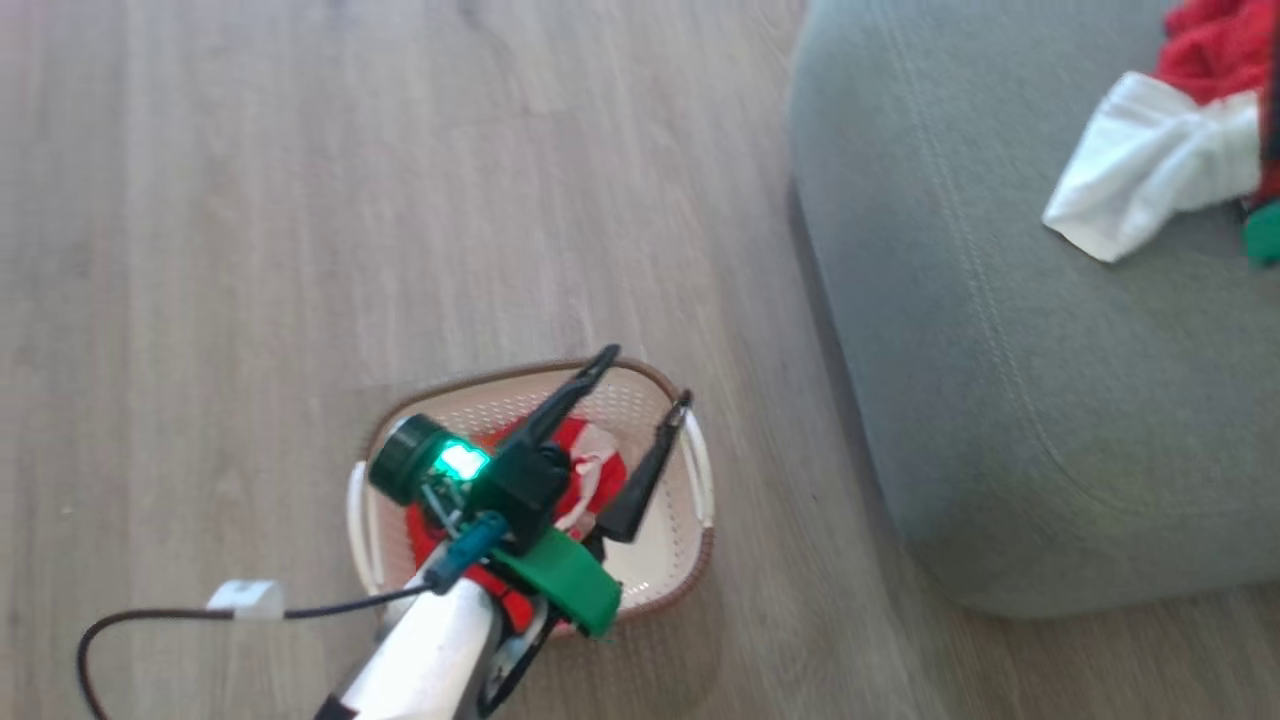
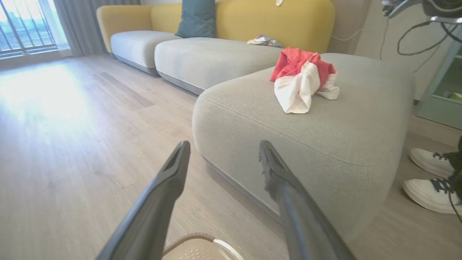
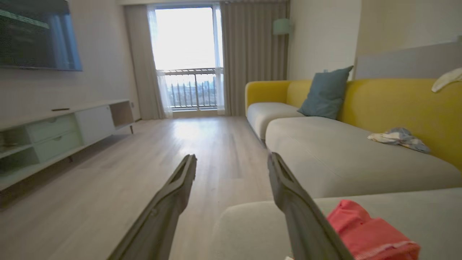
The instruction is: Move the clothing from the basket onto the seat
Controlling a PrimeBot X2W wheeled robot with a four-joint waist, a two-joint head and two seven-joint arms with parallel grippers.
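Head view puts the left hand above the basket, its 2 dark fingers spread wide with nothing between them, tips toward 1 o'clock over the far rim. Under its wrist a red garment with white trim lies bunched in the basket's middle.

The step in hand looks like the pick of this garment. The left wrist view looks level at the seat, so the wrist likely needs to tip down first. Lower straight over the highest fold and close on fabric alone, away from the perforated wall. Lift until the hem clears the rim, or the light basket may drag along.

- The white handle sits just under the nearer fingertip, so a sideways drift could snag it.
- The seat's rounded corner lies at 3 o'clock from the basket, near but apart, with a strip of floor between. It stands higher than the basket, so the carry must rise over the stitched edge.
- A red and white garment rests on the seat at 2 o'clock, well back from the edge.
- The right hand hangs above the seat, fingers apart and empty, red cloth beside it at 5 o'clock.
- Bare floor runs from 9 to 12 o'clock.
- A person's white shoes stand beyond the seat, and a cable trails at 8 o'clock.
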